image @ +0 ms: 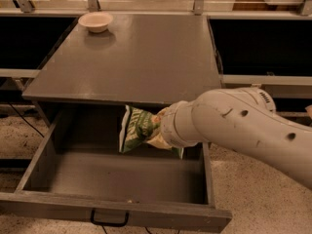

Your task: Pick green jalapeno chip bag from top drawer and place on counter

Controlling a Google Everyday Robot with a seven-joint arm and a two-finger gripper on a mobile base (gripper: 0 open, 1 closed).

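Observation:
The green jalapeno chip bag hangs in the air above the open top drawer, its top about level with the front edge of the counter. My gripper is shut on the bag's middle; the big white arm comes in from the right and hides most of the fingers. The drawer is pulled fully out, with its black pull handle at the front, and its floor shows nothing else.
A small beige bowl stands at the counter's back left. Dark open shelves flank the cabinet on both sides. Metal posts rise behind the counter. Speckled floor lies to the left and right of the drawer.

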